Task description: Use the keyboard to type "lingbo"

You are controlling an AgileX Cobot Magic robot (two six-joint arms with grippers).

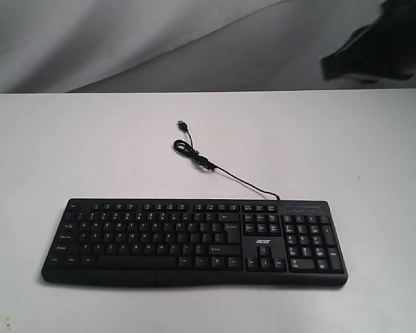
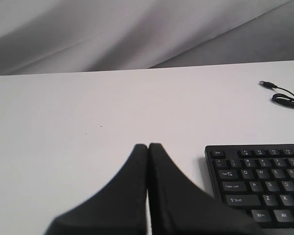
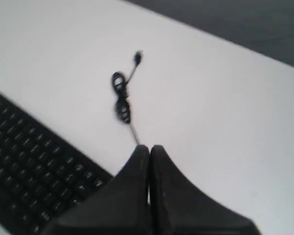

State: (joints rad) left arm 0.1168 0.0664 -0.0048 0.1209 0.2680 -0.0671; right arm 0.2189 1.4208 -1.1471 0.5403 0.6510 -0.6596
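Observation:
The black Acer keyboard (image 1: 194, 241) lies on the white table near its front edge, with its thin USB cable (image 1: 215, 166) coiled behind it. My left gripper (image 2: 148, 146) is shut with nothing in it, low over the table beside the keyboard's Esc end (image 2: 257, 181). Shut and empty too, my right gripper (image 3: 149, 147) is moving fast, high above the table. In the exterior view only a blurred dark part of the right arm (image 1: 374, 48) shows at the top right; the left gripper is out of that view.
The white table (image 1: 69, 146) runs back to a grey cloth backdrop (image 1: 125, 41). The cable's USB plug (image 1: 182, 125) lies loose behind the keyboard's middle.

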